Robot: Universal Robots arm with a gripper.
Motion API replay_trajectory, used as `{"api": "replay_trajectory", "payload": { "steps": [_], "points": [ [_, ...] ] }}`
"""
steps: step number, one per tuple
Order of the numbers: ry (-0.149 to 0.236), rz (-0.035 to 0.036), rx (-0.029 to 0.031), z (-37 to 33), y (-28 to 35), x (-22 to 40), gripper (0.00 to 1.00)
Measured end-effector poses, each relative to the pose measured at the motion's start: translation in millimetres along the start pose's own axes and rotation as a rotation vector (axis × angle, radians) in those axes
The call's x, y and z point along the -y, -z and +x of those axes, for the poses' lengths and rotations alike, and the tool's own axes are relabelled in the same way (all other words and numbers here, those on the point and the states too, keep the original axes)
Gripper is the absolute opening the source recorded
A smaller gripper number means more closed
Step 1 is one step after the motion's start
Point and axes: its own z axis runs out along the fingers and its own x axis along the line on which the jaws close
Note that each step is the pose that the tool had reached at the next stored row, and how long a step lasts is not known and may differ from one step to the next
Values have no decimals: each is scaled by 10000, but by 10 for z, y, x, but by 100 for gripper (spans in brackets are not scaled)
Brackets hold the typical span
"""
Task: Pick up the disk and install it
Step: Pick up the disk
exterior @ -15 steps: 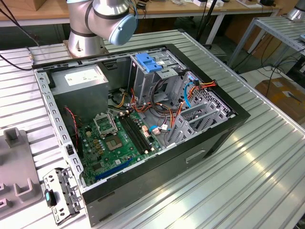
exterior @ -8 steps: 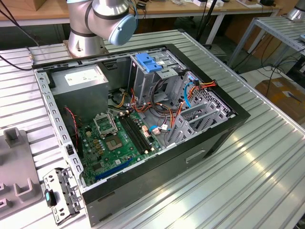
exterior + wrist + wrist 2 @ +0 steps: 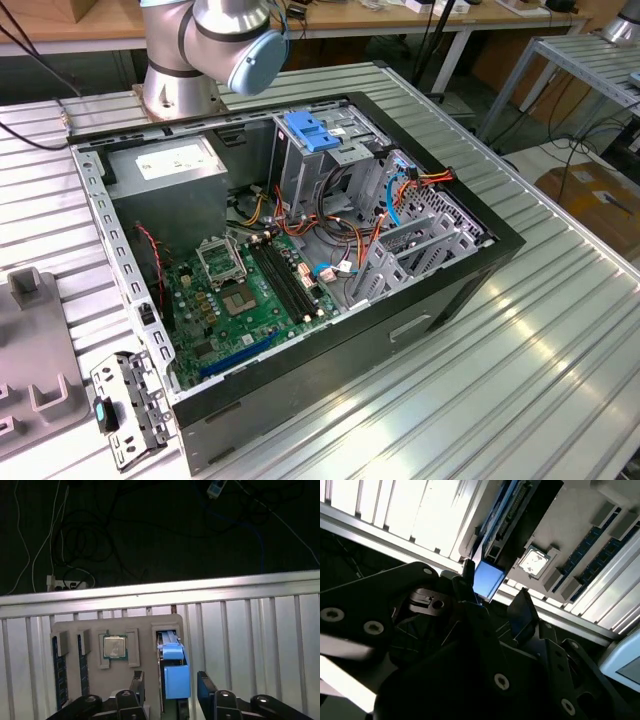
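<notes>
The gripper (image 3: 170,679) hung over the grey holder (image 3: 142,630) near the edge of the ribbed table (image 3: 250,645). The disk (image 3: 176,680) stood on edge in the slot at the holder's end, beside the processor chip (image 3: 114,646). The fingers (image 3: 204,682) were spread apart on either side of its blue end tab and seemed not to touch it. In the exterior view the open computer case (image 3: 450,290) lay on the table.

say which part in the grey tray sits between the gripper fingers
The hard drive in its blue plastic carrier, straddled by the open gripper; the square silver processor chip and blue memory sticks lie aside.
</notes>
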Motion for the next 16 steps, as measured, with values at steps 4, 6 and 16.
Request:
{"api": "replay_trajectory", "payload": {
  "steps": [4,6,16],
  "points": [
    [128,3,2,-4,-85,-5,54],
    [151,3,2,-6,-122,-6,54],
    [333,103,8,-20,-278,-53,54]
  ]
}}
